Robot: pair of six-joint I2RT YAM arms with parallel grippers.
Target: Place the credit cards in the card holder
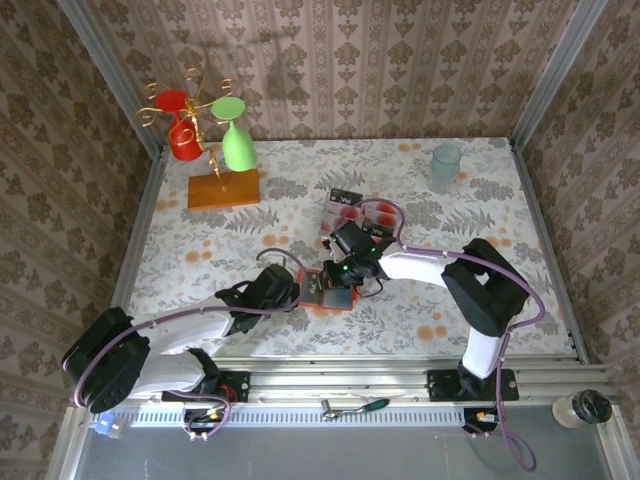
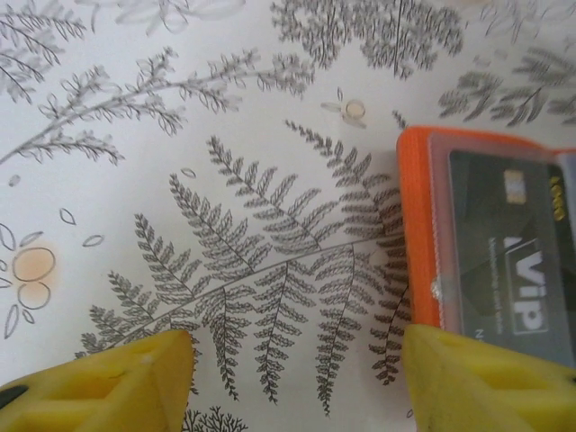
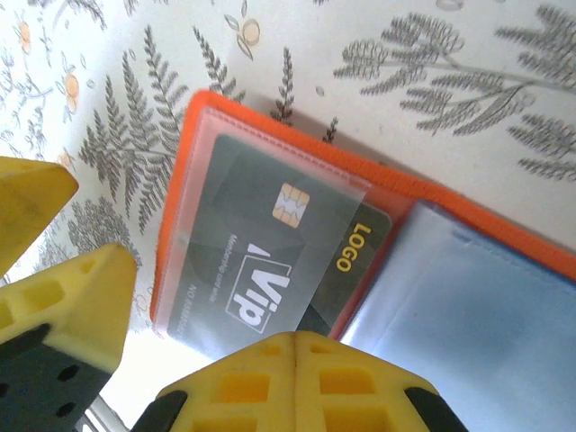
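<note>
Work centres on the card holder (image 1: 335,298), which lies open and flat near the middle of the table (image 1: 480,230), a little toward the near edge. One dark card (image 3: 261,234) sits under its clear sleeve. From the right wrist, the card's end by the fold looks just short of fully in, though I cannot be sure. The other cards (image 1: 345,212) lie in a small pile just beyond the holder, toward the far edge.

The step in hand, as I judge it, is seating this card. The next move would be a trip to the pile: lift clear, spread the fingers, take a single card off the flat surface and line it up with a free slot. The cards are thin, so that pick is likely to be fiddly.

The right gripper (image 3: 295,378) has its fingers pressed together with nothing seen between them, its tip over the card's long edge — whether it touches I cannot tell. That arm reaches in from the right, elbow bent, wrist angled down over the holder. The left gripper (image 2: 297,378) is spread wide and low over the table at the holder's left edge, one finger (image 2: 486,378) by the holder's corner, gripping nothing. Its arm stretches low from the near-left corner.
</note>
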